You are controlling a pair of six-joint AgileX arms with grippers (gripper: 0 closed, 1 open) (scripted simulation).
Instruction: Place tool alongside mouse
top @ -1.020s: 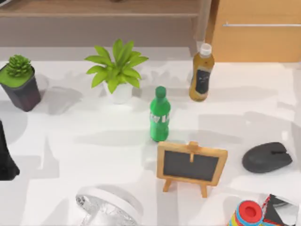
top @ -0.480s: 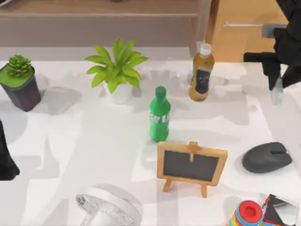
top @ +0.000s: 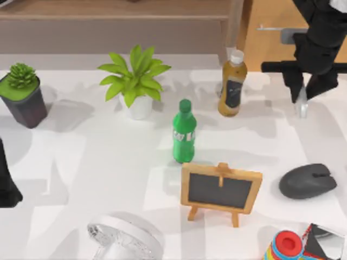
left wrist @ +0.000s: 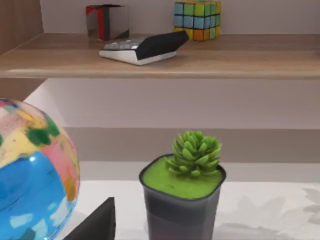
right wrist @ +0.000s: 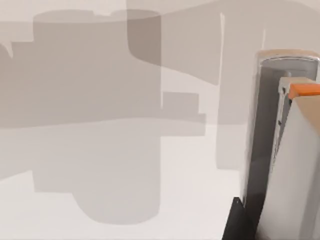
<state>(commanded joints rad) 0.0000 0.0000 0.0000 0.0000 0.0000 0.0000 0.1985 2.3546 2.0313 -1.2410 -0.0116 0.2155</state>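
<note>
One mouse (top: 307, 181) lies low on the table's (top: 108, 157) right side, just right of the small chalkboard (top: 220, 189) | right gripper (top: 301, 97) hangs well above it, clamped on a pale grey tool (top: 301, 106) | left arm parked at left edge, fingers: can't tell.

A white desk (top: 108, 162) carries soft grey shadows across its surface. Along its far edge runs a wooden shelf (left wrist: 200, 60) backed by a pale grey wall (left wrist: 150, 105), and past the far right corner stands a light wood cabinet (top: 271, 49) with a metal handle (top: 276, 28).
</note>
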